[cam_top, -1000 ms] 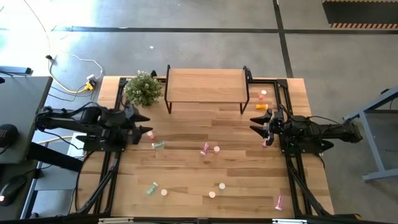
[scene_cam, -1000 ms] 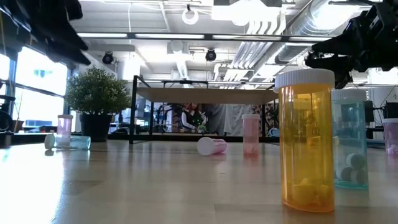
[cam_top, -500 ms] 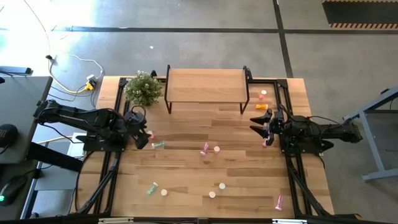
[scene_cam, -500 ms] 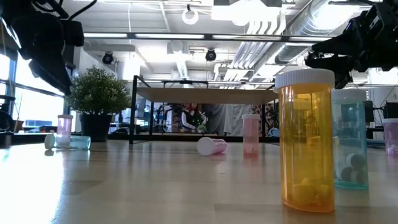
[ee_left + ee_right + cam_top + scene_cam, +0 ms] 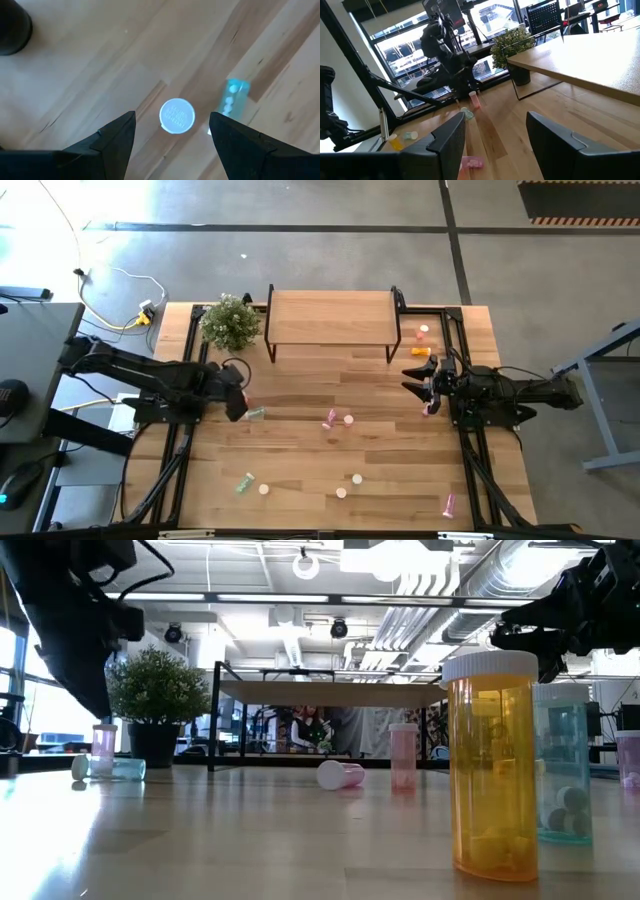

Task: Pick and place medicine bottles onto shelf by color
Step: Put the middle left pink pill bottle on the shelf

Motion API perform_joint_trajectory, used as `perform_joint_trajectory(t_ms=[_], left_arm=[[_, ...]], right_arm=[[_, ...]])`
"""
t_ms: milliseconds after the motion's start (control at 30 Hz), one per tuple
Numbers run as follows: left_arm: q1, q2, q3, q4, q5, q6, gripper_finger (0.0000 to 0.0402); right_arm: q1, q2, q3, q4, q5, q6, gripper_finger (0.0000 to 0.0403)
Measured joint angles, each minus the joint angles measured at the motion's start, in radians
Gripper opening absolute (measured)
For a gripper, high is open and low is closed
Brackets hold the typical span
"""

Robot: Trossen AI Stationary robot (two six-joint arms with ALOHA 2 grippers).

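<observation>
My left gripper hangs open, pointing steeply down over an upright pink bottle. The bottle's white cap shows between the two fingers without touching them. In the low view this bottle stands on its base below the gripper. A pale green bottle lies on its side next to it. The shelf stands at the table's far middle on black legs. My right gripper waits open and level at the right side, holding nothing.
A potted plant stands left of the shelf. Two pink bottles sit mid-table. A green one and several others stand near the front edge. Orange and pink bottles lie right of the shelf.
My left gripper has sunk and moved toward the table's right and near edge. It has tipped from a slant to steeply downward over the upright pink bottle, and its fingers stay open. The bottles have not moved.
</observation>
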Motion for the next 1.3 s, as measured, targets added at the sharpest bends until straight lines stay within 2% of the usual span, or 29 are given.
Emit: perform_joint_trajectory(t_ms=[300, 767, 1300], left_arm=[[0.000, 0.110, 0.000, 0.020, -0.019, -0.007, 0.0243], [0.002, 0.183, 0.000, 0.050, -0.027, -0.035, 0.0239], [0.002, 0.183, 0.000, 0.088, -0.024, -0.034, 0.0123]], right_arm=[[0.000, 0.000, 0.000, 0.000, 0.000, 0.002, 0.0201], [0.000, 0.000, 0.000, 0.000, 0.000, 0.001, 0.0201], [0.000, 0.000, 0.000, 0.000, 0.000, 0.001, 0.0201]])
